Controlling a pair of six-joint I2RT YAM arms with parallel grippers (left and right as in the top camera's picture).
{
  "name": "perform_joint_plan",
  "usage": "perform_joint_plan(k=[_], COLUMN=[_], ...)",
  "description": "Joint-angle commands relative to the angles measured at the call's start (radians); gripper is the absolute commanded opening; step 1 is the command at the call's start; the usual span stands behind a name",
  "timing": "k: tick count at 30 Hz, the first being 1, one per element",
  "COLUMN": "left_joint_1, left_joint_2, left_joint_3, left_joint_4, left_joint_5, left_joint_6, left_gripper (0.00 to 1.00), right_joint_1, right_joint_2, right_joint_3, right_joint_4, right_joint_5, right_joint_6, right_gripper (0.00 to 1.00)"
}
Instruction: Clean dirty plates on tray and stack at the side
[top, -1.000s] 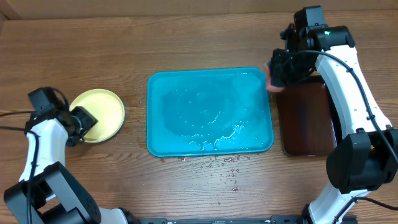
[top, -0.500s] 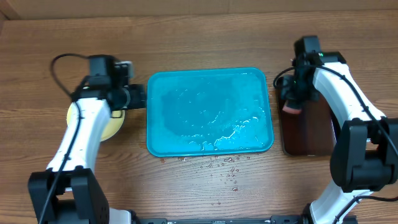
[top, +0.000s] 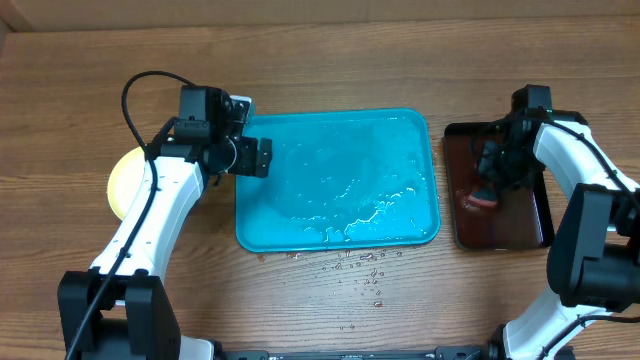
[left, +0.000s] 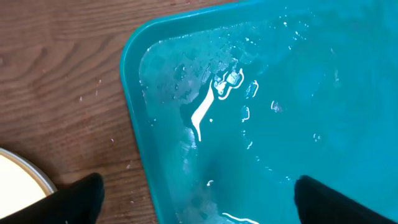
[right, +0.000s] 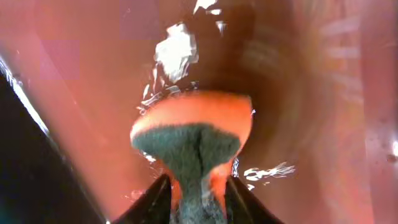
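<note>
Both arms have shifted: left end effector (top: 257, 157) now hangs spread and empty over the left rim of the teal tray (top: 400, 125); right end effector (top: 489, 178) is opening to release a sponge (right: 193, 127) over the dark tray (top: 525, 225).

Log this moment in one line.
left tool: open, straddling tray left rim | right tool: opening to release sponge, at dark tray | tray: wet, no plates | yellow plate: left of tray
</note>
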Motion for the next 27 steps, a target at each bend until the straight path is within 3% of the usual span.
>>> perform_joint_plan(k=[1, 8, 12, 17, 27], left_joint_1=[-0.002, -0.001, -0.001, -0.001, -0.001], left_joint_2=[-0.021, -0.021, -0.021, -0.021, -0.021], left_joint_3=[0.023, 0.023, 0.023, 0.023, 0.023], left_joint_4=[0.012, 0.005, 0.005, 0.005, 0.005], left_joint_5=[0.011, -0.019, -0.019, -0.019, -0.019], left_joint_6=[0.018, 0.019, 0.019, 0.019, 0.019], left_gripper=[1.00, 1.00, 1.00, 1.00, 1.00], right_joint_1=[0.001, 0.001, 0.001, 0.001, 0.001], right_joint_2=[-0.017, -0.161, -0.314, -0.514, -0.914], right_joint_3=[0.050, 0.174, 0.241, 0.291, 0.294], right_joint_4=[-0.042, -0.178, -0.240, -0.319, -0.506], right_joint_5=[-0.054, -0.101, -0.148, -0.179, -0.180], right_joint_6=[-0.010, -0.013, -0.022, -0.022, -0.018], right_gripper=[0.37, 0.48, 0.62, 1.00, 1.00])
